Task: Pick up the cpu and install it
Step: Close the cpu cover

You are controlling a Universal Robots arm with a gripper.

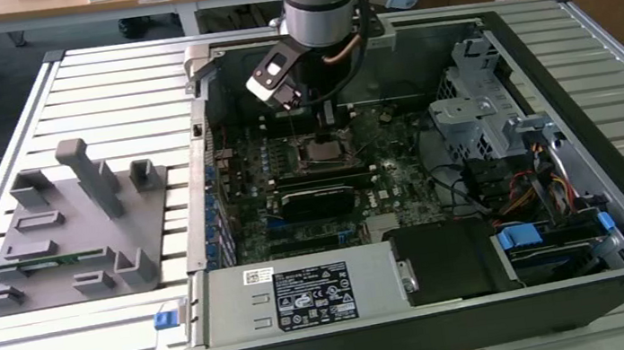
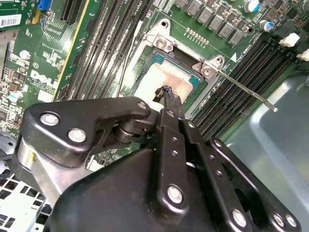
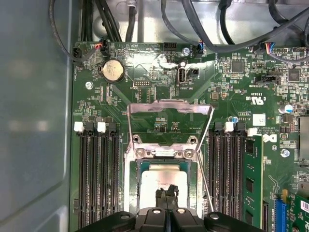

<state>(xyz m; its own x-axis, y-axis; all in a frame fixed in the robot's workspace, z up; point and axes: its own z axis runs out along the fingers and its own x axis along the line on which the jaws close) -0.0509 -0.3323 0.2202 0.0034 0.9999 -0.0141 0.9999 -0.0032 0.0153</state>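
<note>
In the first wrist view the pincer (image 3: 166,194) has its two black fingertips pressed together with no gap and grips nothing. Its tips hang right over the cpu (image 3: 161,175), which lies flat inside the socket (image 3: 164,153). Just beyond the socket its metal load plate (image 3: 169,104) stands flipped open, with black memory slots (image 3: 94,179) on either side and a coin cell (image 3: 112,71) farther off; in the exterior view the grey tray (image 1: 66,234) sits on the desk (image 1: 95,86), well apart from the socket and outside the computer case (image 1: 604,191).
</note>
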